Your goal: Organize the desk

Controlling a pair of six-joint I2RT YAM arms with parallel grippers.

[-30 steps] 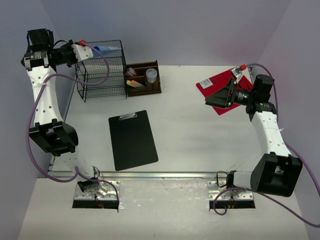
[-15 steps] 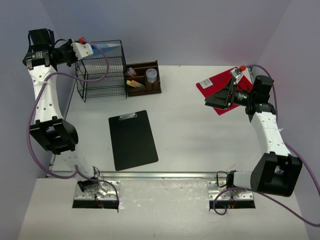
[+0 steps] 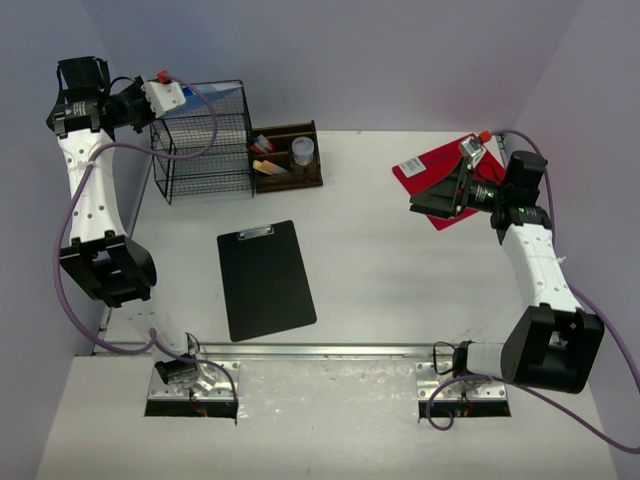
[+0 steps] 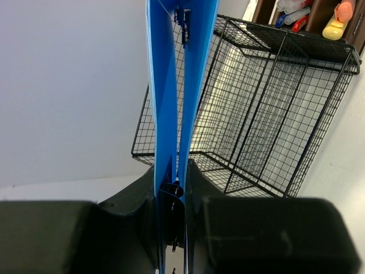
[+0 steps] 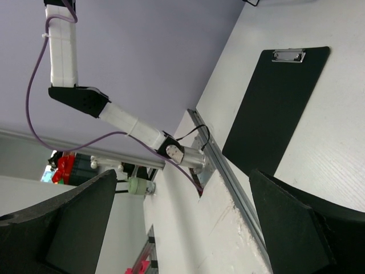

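One broad white tabletop (image 3: pixel 400 290) fills the middle of the overhead view, with a silver rail (image 3: pixel 320 350) along its near edge. On it lie a black clipboard (image 3: pixel 265 280) left of centre, a brown wooden organizer (image 3: pixel 290 155) and a black wire basket (image 3: pixel 205 150) towards the far left, and a red folder (image 3: pixel 440 170) at the far right. The left end effector (image 4: pixel 171 191) hangs well above the tabletop's far left corner, near the basket's top rim. Its fingers are nearly together, pinching a thin blue folder (image 4: pixel 171 85) seen edge-on beside the basket. The right end effector (image 3: pixel 428 205) hovers clear of the tabletop over the red folder's left part, fingers spread wide with nothing between them.
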